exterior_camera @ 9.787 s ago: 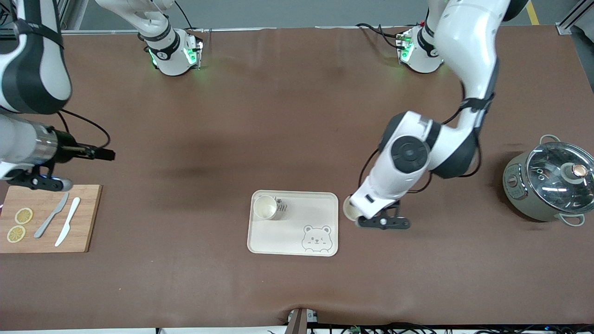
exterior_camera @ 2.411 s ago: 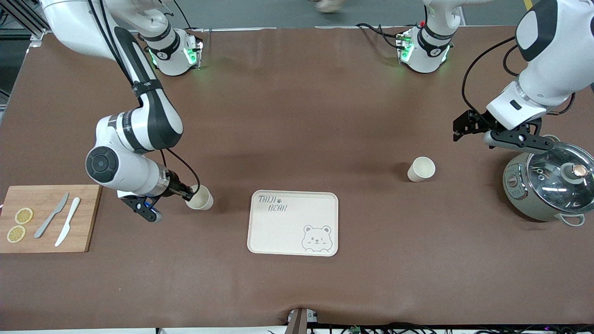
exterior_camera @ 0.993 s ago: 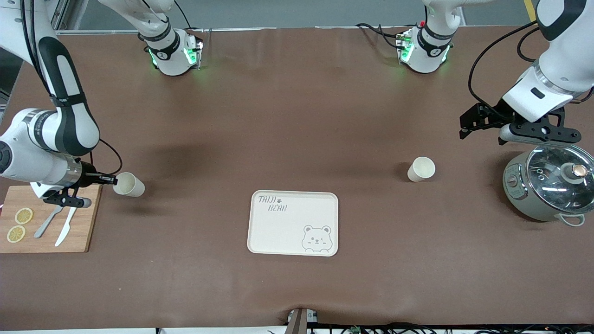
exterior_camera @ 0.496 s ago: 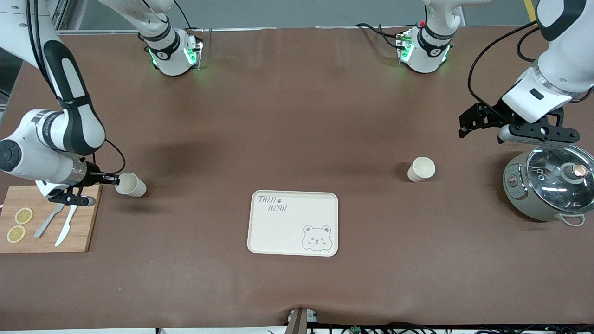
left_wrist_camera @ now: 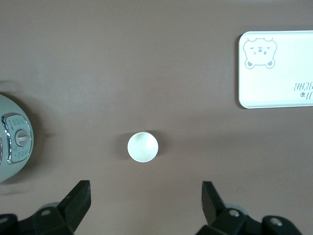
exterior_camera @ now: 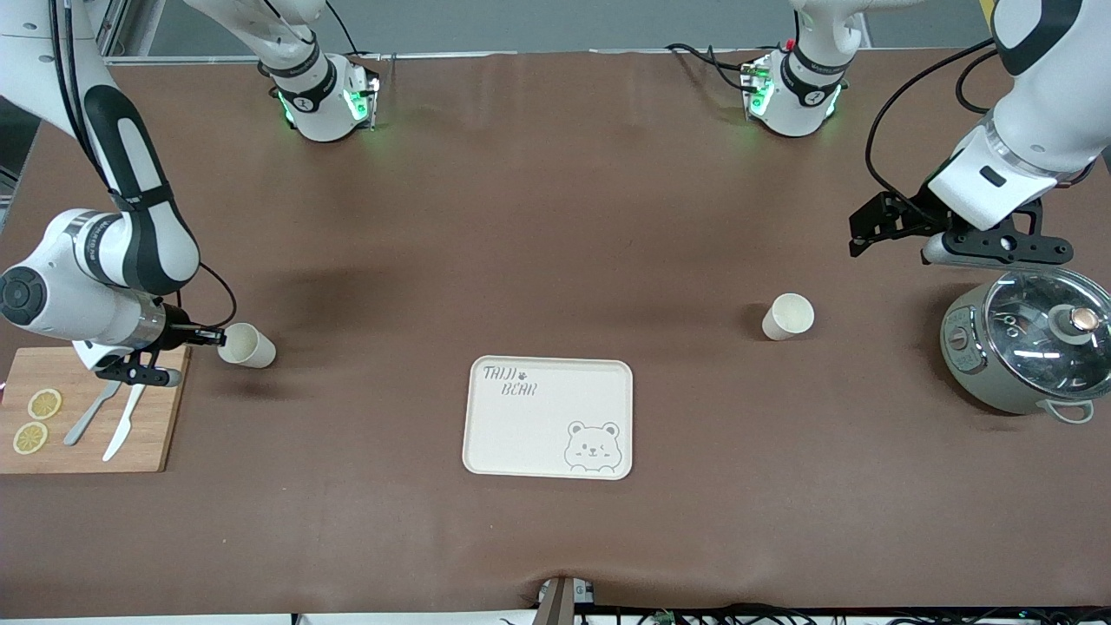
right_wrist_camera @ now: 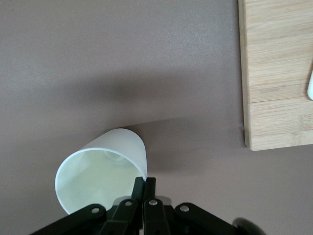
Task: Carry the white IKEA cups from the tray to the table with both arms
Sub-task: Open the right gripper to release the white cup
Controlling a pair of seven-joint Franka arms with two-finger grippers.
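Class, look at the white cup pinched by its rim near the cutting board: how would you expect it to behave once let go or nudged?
The cup is probably light: the right pincer holds it by one thin wall alone. It is upright, so released it should stay standing. Being round and tapered, it would likely roll in a curve if knocked over.

My right gripper [exterior_camera: 213, 336] pinches the rim of one cup [exterior_camera: 247, 345] over the table [exterior_camera: 538, 226], just beside the cutting board [exterior_camera: 165, 408] that lies under my right wrist with the knives [exterior_camera: 113, 415] and lemon slices [exterior_camera: 36, 419] on it. My left gripper [exterior_camera: 868, 233] hangs open over bare table, the other cup [exterior_camera: 788, 316] standing below it and nearer the front camera, the cooker [exterior_camera: 1028, 347] close by at my left arm's end. The tray [exterior_camera: 548, 434] lies between the two cups, well apart from both my grippers.
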